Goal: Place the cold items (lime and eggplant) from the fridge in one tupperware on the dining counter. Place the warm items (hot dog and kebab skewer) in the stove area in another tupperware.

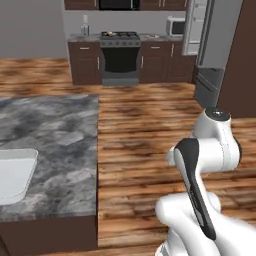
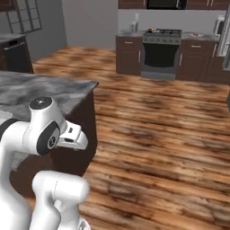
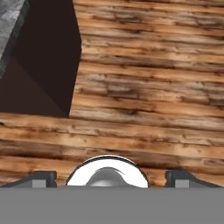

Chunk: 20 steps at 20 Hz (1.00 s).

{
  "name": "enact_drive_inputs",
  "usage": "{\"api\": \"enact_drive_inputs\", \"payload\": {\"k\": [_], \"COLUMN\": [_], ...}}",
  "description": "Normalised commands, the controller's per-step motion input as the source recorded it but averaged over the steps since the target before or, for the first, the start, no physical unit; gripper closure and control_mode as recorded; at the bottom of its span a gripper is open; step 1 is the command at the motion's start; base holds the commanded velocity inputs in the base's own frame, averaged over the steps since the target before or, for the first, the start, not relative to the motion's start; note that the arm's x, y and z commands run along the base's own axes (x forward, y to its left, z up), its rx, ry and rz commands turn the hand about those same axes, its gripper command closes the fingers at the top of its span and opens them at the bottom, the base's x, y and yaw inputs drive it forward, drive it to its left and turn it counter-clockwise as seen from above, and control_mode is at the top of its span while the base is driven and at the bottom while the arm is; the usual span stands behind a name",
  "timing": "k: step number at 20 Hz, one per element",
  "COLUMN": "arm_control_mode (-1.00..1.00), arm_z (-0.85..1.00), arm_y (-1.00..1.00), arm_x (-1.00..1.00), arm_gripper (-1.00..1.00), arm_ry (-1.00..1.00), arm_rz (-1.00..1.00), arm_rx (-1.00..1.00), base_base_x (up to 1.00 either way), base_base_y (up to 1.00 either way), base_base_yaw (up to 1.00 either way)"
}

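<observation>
Plank wood floor [image 3: 153, 87] | marbled grey counter [image 1: 55, 135] | end effector [image 3: 109, 177] wide open, empty

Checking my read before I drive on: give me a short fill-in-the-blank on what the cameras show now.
1. The tool points down at the wooden ____, its jaws apart.
2. The stove stands against the far ____.
3. The counter beside the robot has a grey ____ top.
4. The white tupperware rests on the ____.

Missing words: floor; wall; marble; counter

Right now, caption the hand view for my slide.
Open fingers hang empty over wood floor, beside the dark counter corner.
</observation>
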Motion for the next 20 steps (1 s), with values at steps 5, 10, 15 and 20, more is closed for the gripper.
{"api": "enact_drive_inputs", "payload": {"k": [5,10,15,20], "arm_control_mode": [1.0,1.0,1.0,1.0], "arm_z": [0.0,0.0,0.0,0.0], "arm_y": [0.0,0.0,0.0,0.0], "arm_x": [0.0,0.0,0.0,0.0], "arm_gripper": [-1.0,-1.0,-1.0,-1.0], "arm_ry": [0.0,0.0,0.0,0.0], "arm_rz": [0.0,0.0,0.0,0.0], "arm_rx": [0.0,0.0,0.0,0.0], "base_base_x": [0.99,1.0,1.0,1.0], "base_base_y": [-1.0,-0.84,-0.52,-0.08], "base_base_yaw": [-0.12,0.0,0.0,0.0]}}
